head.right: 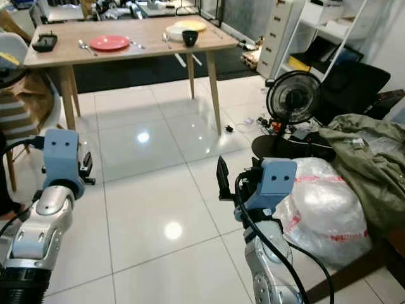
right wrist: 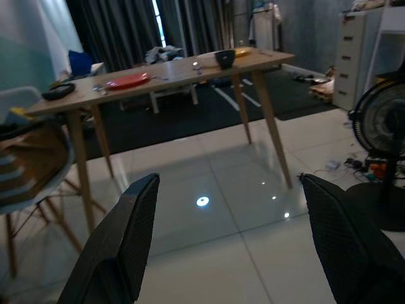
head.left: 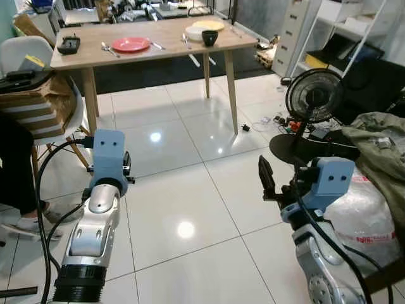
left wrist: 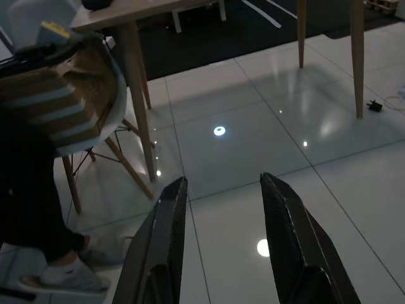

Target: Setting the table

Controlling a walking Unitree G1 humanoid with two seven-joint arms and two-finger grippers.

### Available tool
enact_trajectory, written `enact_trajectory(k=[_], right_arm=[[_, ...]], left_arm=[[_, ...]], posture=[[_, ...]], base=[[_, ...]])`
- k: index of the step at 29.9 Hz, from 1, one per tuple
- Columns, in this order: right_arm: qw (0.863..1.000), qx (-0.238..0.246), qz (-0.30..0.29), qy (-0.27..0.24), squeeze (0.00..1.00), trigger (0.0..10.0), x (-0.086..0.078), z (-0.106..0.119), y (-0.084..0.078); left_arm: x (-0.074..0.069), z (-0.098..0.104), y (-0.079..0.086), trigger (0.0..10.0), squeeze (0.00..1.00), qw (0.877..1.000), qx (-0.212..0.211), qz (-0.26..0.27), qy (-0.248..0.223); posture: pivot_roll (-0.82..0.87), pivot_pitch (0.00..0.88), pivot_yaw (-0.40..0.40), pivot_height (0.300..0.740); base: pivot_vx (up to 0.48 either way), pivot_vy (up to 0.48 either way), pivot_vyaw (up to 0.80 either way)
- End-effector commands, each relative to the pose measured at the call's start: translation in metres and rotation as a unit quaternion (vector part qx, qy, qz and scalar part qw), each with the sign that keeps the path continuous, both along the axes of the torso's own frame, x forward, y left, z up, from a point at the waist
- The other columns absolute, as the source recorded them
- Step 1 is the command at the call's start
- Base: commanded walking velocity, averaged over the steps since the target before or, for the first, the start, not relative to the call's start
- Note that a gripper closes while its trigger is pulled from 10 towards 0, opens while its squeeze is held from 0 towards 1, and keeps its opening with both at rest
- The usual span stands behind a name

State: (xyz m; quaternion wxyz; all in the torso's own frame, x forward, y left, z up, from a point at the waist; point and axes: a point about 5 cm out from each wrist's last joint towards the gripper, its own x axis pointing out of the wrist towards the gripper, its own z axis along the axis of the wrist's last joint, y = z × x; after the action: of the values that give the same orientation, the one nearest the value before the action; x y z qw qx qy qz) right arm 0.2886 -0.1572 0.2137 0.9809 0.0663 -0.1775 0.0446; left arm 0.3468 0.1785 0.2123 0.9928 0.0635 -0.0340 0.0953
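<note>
Ahead, wooden counter [head.left: 164, 47] on glossy white tiled floor [head.left: 183, 190], red plate [head.left: 130, 44] and black cup [head.left: 209, 37] on it, black fan [head.left: 314, 95] right, left hand [left wrist: 221, 247] and right hand [right wrist: 228, 240] both spread, grasping nothing.

black fan [head.left: 314, 96] right | white chair [head.left: 25, 54] left | white drawers [head.left: 292, 28] behind

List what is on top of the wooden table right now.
On the wooden table are a red plate flanked by cutlery, a dark cup, a white bowl, a yellow plate and a black object near the left end. The bowl's contents are hidden.
</note>
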Motion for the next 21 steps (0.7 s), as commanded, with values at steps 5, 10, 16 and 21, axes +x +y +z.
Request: enact_trajectory(k=[5,10,16,21], right_arm=[[1.0,-0.003,-0.011,0.003,0.0,10.0,-0.001,-0.003,-0.005],[1.0,-0.002,-0.01,0.006,0.0,10.0,-0.001,-0.005,-0.004],[1.0,0.002,-0.014,0.014,0.0,10.0,-0.001,-0.009,-0.005],[1.0,0.004,-0.014,0.022,0.0,10.0,-0.001,-0.014,-0.005]], left_arm=[[-0.001,-0.003,-0.002,10.0,0.0,1.0,0.005,-0.004,0.003],[0.0,-0.002,-0.002,10.0,0.0,1.0,0.014,-0.009,-0.001],[0.0,-0.002,-0.002,10.0,0.0,1.0,0.024,-0.017,-0.001],[0.0,-0.006,-0.008,10.0,0.0,0.999,0.037,-0.037,0.003]], posture=[[0.06,0.119,0.091,0.74],[0.06,0.12,0.091,0.74],[0.07,0.122,0.096,0.74],[0.07,0.122,0.096,0.74]], base=[[0.475,0.0,0.0],[0.48,0.0,0.0],[0.48,0.0,0.0],[0.48,0.0,0.0]])
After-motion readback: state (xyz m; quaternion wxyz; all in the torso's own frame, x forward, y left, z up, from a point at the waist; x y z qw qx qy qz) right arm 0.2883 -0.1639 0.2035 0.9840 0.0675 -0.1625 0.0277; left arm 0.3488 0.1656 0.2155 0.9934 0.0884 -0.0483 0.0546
